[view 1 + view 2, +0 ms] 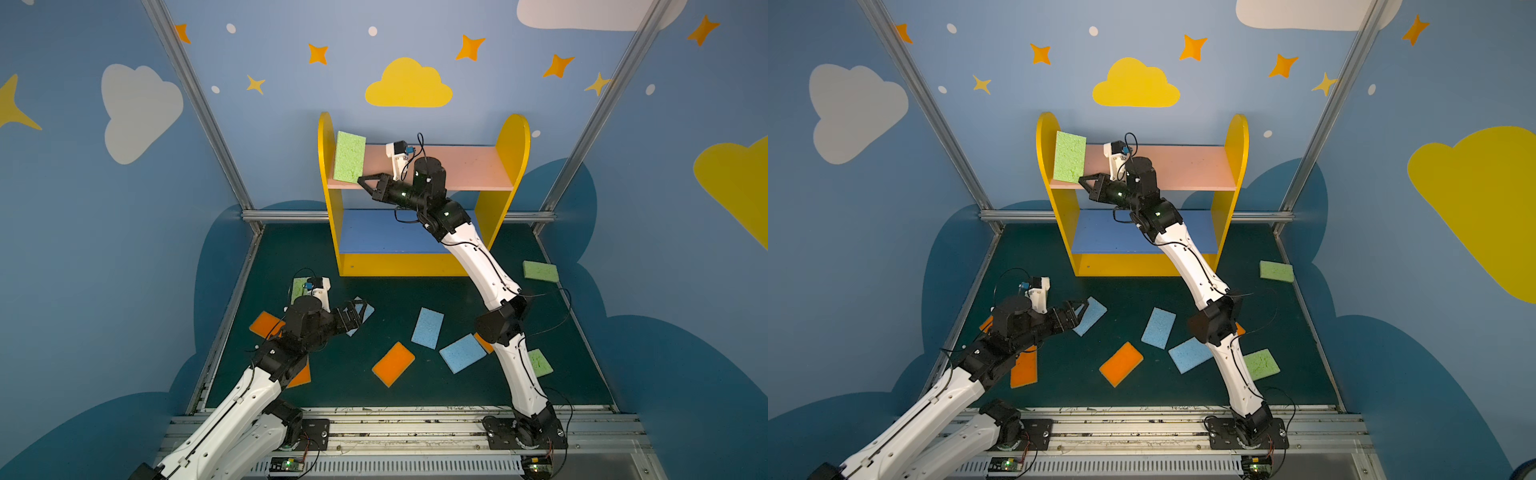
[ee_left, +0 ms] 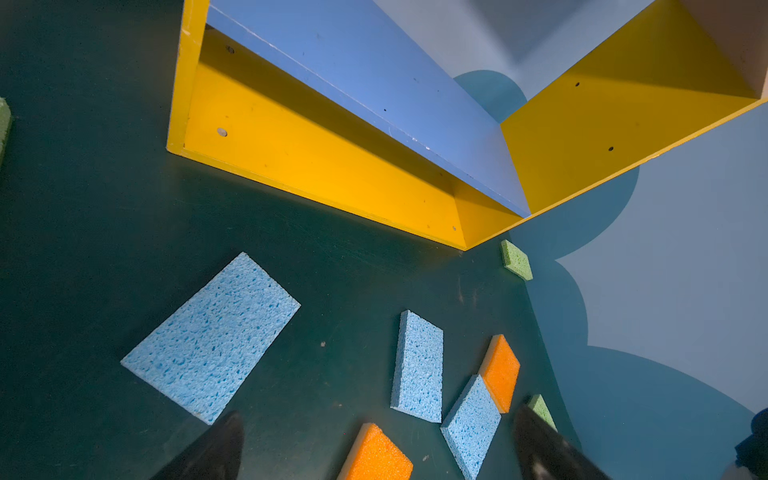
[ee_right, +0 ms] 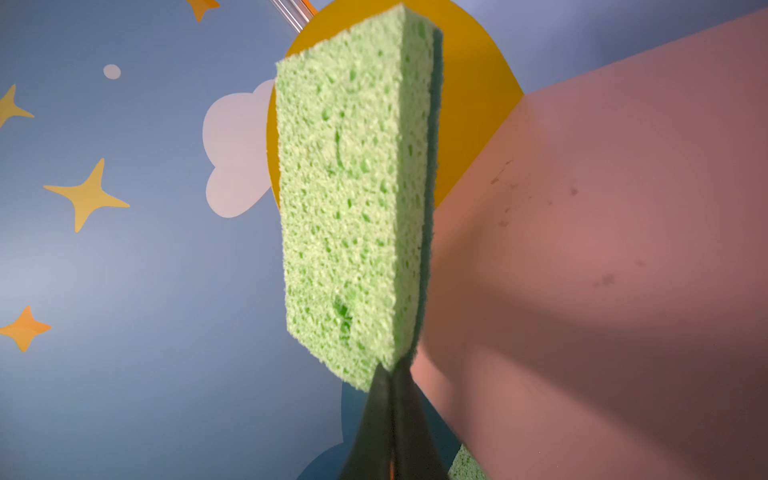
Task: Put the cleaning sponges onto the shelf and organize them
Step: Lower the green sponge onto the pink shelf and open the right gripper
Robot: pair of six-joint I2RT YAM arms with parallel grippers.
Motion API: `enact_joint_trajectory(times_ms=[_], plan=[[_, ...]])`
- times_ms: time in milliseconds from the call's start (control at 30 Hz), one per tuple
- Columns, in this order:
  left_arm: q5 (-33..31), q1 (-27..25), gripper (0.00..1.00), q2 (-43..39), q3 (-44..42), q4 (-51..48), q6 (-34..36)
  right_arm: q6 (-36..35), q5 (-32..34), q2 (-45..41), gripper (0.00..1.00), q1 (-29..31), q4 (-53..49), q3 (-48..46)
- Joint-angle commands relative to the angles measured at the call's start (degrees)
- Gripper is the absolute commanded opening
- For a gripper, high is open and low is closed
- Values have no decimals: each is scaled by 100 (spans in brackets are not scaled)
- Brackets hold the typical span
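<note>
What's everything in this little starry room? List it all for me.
Held rectangular porous sponge: one, light green, by the pink board's left end.
Loose green sponges: three, light green, on the dark floor.
Blue sponges: three, light blue, on the floor.
Orange sponges with yellow layer: four, on the floor.
Shelf: one, yellow sides and base, pink board, blue board, at the back.
Robot arms: two, white and black; left jaws open near a blue sponge, right jaws shut on the held sponge.
</note>
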Motion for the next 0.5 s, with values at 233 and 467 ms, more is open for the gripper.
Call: enact_joint_trajectory(times_ms=[233, 467], plan=[[-43, 10, 99, -28, 30, -141, 136, 238, 54, 340, 0, 3, 430, 306], [-39, 14, 99, 15, 21, -119, 111, 115, -11, 353, 0, 91, 301, 279]])
